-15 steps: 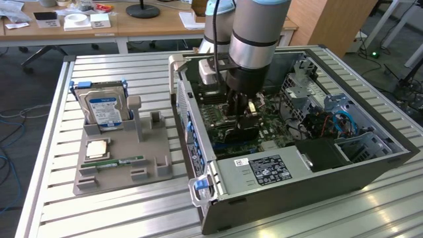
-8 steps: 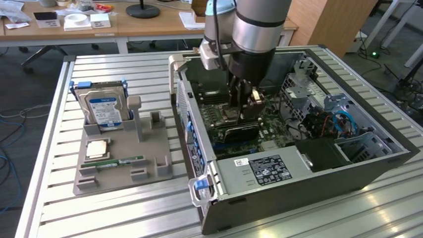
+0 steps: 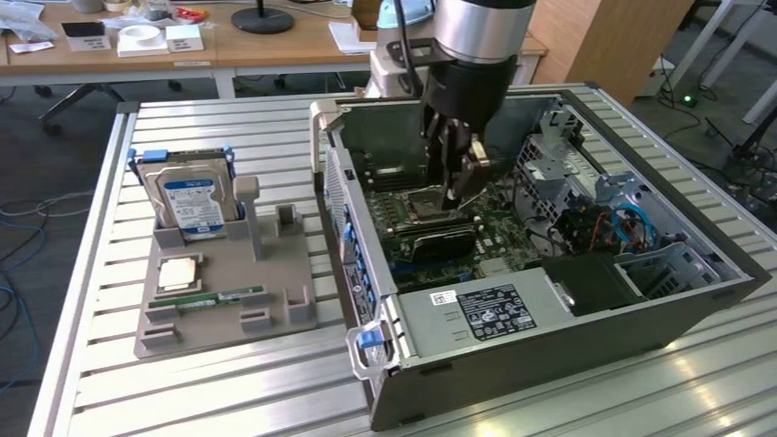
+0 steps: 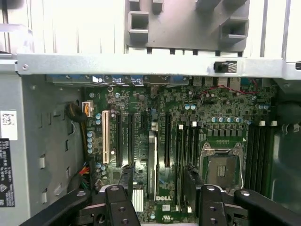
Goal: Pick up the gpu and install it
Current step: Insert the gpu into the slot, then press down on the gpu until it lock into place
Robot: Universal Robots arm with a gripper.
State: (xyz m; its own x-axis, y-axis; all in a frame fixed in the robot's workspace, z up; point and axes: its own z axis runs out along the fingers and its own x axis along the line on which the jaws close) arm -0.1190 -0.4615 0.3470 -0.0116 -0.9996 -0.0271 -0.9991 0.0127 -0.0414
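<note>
One gpu (image 3: 438,244) upright on one motherboard (image 4: 188,117); two fingers (image 4: 117,207) spread, empty.

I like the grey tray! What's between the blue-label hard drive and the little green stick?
A square silvery chip lies between the hard drive and the green stick on the grey tray, in the exterior view.

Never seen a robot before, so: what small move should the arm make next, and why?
Probably lift straight up: the gripper is open, holding nothing, and the gpu appears to stand in the motherboard below it.
</note>
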